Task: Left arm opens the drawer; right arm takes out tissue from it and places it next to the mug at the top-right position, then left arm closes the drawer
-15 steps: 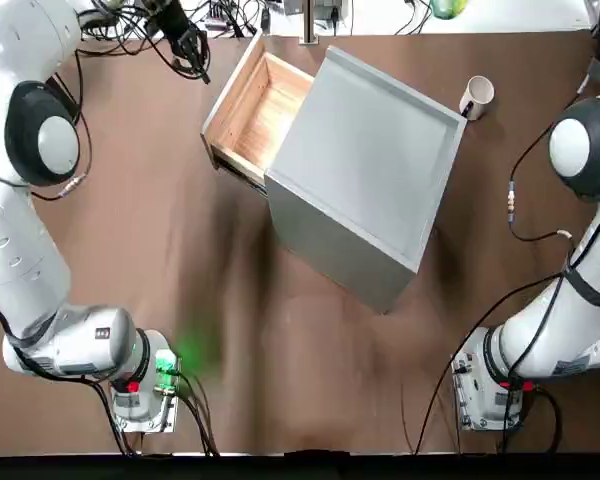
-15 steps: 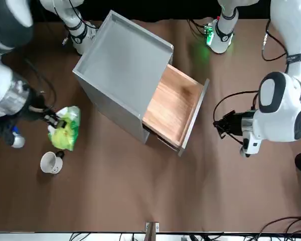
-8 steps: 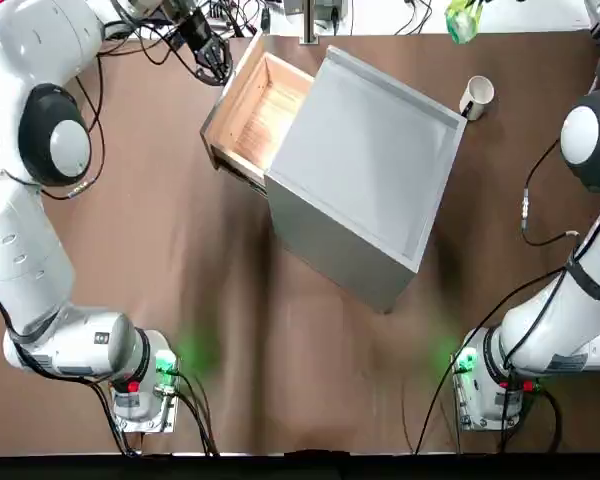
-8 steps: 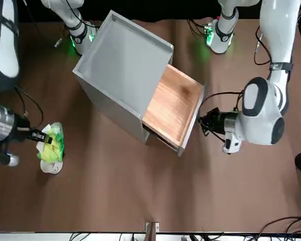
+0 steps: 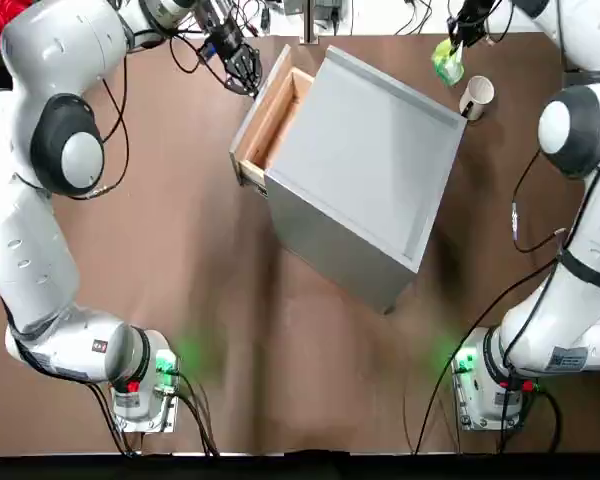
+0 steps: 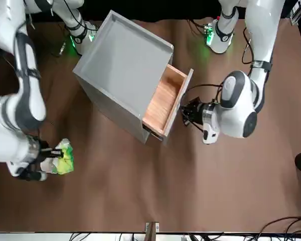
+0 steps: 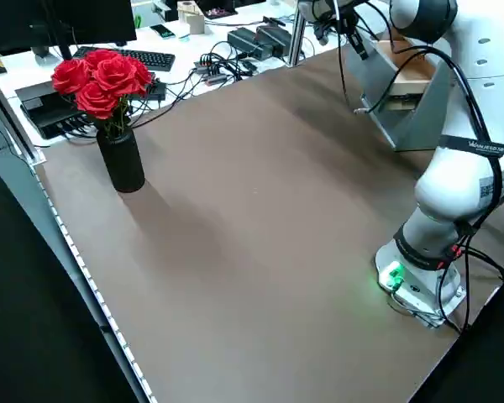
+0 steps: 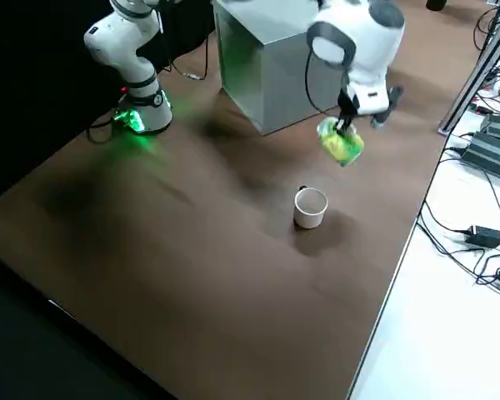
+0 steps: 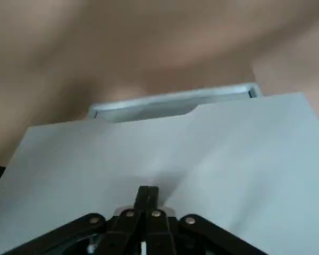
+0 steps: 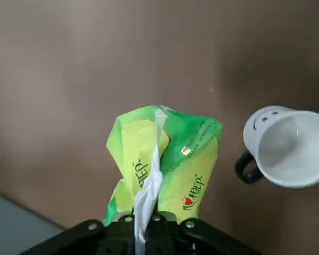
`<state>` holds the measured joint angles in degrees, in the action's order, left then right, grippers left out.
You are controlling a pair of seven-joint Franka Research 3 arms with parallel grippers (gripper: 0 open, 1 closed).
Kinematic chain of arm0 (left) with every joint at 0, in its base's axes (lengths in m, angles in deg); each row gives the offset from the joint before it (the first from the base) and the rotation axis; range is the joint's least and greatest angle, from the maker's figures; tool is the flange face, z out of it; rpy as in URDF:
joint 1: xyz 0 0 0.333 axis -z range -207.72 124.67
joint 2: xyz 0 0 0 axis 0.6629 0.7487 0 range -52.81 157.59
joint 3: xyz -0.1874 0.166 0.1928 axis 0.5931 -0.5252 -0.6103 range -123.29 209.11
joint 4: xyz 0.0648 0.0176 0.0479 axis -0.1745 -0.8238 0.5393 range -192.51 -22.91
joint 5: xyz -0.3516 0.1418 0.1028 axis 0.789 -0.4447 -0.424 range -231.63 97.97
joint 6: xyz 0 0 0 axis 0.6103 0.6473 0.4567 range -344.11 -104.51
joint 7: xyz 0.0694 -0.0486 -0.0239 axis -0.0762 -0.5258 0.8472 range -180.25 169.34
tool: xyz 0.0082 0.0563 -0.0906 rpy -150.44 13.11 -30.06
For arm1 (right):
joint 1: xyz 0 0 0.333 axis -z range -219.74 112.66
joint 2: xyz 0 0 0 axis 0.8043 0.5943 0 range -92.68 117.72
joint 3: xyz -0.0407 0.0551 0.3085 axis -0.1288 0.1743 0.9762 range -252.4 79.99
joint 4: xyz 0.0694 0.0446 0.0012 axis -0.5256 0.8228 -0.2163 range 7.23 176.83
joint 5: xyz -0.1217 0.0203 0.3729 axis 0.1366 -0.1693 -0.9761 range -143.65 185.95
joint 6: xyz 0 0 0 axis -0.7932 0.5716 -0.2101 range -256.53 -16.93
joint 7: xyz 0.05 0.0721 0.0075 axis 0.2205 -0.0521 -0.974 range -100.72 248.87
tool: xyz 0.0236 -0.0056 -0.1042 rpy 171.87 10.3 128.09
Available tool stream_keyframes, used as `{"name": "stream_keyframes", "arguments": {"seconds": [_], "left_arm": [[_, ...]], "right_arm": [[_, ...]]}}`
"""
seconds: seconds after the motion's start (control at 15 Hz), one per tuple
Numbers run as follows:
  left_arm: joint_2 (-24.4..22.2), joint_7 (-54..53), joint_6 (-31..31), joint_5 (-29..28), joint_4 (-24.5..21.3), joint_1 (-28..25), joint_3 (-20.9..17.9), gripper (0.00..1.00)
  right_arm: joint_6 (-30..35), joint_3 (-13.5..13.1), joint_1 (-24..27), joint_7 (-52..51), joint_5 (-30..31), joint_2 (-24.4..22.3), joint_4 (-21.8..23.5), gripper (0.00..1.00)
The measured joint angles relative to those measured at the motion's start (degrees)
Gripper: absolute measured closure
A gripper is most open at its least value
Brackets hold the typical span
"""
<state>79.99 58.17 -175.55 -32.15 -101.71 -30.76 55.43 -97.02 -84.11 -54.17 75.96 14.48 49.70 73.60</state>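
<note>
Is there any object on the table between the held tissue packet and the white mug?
No. In the right wrist view, only bare brown table shows between the tissue and the mug.

red roses (image 7: 101, 80) stand in a dark vase (image 7: 123, 160) near the brown table's (image 7: 252, 218) edge; a keyboard (image 7: 143, 59) and cables (image 7: 227, 67) lie beyond.

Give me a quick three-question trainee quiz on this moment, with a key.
1. True or false: the tissue already lies on the table beside the mug.
2. Which gripper holds the tissue: A left, B right?
3. Fill in: the drawer is ___ open.

Key:
1. False: it hangs from the right gripper above the table, near the mug.
2. B; the left gripper is shut, at the drawer's front.
3. Partly; a strip of its wooden inside shows outside the cabinet.
</note>
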Motion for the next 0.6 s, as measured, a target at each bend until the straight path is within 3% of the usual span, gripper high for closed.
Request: {"name": "stream_keyframes", "arguments": {"seconds": [0.6], "left_arm": [[0.2, 4.1, -0.1, 6.5, -0.1, 1.6, 2.2, 0.99]], "right_arm": [[-7.0, 0.0, -0.7, -5.8, 1.6, 7.9, 1.7, 0.98]]}}
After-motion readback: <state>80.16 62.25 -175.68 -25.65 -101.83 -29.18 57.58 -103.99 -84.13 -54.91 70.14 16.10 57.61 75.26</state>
